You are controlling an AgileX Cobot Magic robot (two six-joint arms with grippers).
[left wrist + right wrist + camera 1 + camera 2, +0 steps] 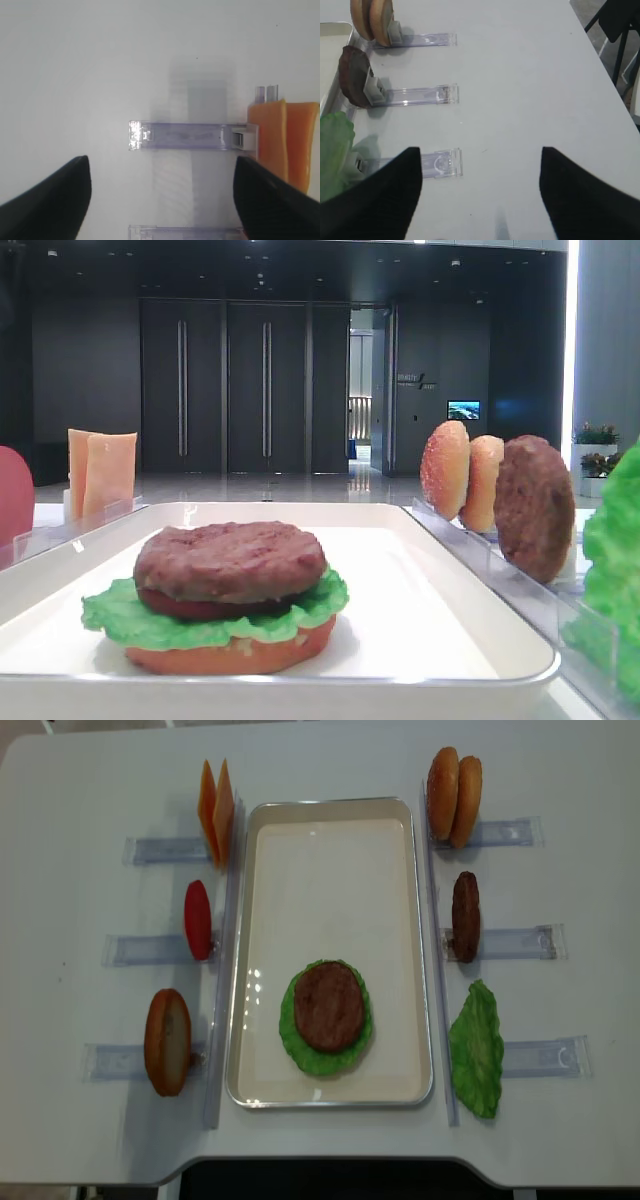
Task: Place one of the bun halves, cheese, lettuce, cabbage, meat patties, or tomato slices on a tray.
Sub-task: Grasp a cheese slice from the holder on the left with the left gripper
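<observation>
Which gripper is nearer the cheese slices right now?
Left. The left gripper hovers open beside the cheese slices; the right gripper is across the tray, near the lettuce.

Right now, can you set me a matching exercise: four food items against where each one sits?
Items:
1. cheese
2. tomato slice
3. spare meat patty
4. loose lettuce leaf

Places:
A. right of the tray, middle rack
B. left of the tray, far rack
C. right of the tray, near rack
D. left of the tray, middle rack

Pairs: 1-B, 2-D, 3-A, 4-C
</observation>
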